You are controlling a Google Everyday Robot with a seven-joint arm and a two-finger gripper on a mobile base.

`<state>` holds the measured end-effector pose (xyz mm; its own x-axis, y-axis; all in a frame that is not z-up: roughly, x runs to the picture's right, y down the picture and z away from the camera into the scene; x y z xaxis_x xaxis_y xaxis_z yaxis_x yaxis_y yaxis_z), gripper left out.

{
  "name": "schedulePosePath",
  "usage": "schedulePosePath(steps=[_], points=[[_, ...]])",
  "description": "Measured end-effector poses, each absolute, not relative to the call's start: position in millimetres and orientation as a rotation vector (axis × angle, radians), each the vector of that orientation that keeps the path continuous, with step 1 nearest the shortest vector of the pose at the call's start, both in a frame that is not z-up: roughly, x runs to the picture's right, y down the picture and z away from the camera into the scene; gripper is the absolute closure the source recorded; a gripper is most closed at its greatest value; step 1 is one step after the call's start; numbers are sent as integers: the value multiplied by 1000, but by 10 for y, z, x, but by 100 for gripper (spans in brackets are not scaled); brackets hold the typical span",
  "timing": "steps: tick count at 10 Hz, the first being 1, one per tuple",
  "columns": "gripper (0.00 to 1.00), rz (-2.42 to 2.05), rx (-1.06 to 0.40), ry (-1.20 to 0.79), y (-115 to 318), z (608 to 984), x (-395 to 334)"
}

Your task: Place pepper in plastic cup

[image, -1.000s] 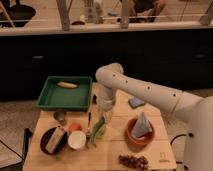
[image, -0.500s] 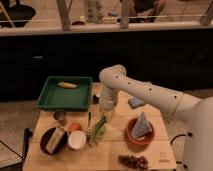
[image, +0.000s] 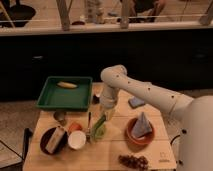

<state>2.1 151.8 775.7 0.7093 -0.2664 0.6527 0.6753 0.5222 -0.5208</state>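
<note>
your gripper [image: 106,111] hangs just above the cup [image: 99,133]; the pepper [image: 100,123] slants down-left beneath it; can't tell its grip.

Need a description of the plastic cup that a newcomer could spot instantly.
On the wooden table, look just below the green tray's right corner. The plastic cup stands directly under the gripper, right of the white cup. It alone is pale yellow-green and translucent.

tool [image: 106,115] over plastic cup [image: 99,131], white cup [image: 76,140] just beside, bowl [image: 140,144] well apart
</note>
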Motion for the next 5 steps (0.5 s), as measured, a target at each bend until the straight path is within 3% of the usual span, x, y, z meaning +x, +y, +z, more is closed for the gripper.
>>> schedulePosePath(steps=[4,5], points=[[26,-602,-855,-542,1561,7787,-56],[21,-608,-858,-543,1587,7790,-86]])
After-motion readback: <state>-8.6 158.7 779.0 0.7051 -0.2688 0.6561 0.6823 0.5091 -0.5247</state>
